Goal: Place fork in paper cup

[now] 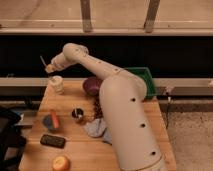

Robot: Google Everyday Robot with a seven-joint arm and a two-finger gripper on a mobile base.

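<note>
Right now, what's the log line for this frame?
gripper: above paper cup | fork: held, above the cup | phase: not yet placed

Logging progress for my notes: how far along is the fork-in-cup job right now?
Done: the fork is off the table, held at the hand, its handle sticking up and to the left. In hand: the hand hovers just above the paper cup at the table's far left corner. Left: lowering the fork into the cup and letting go; nothing shows inside it yet.
</note>
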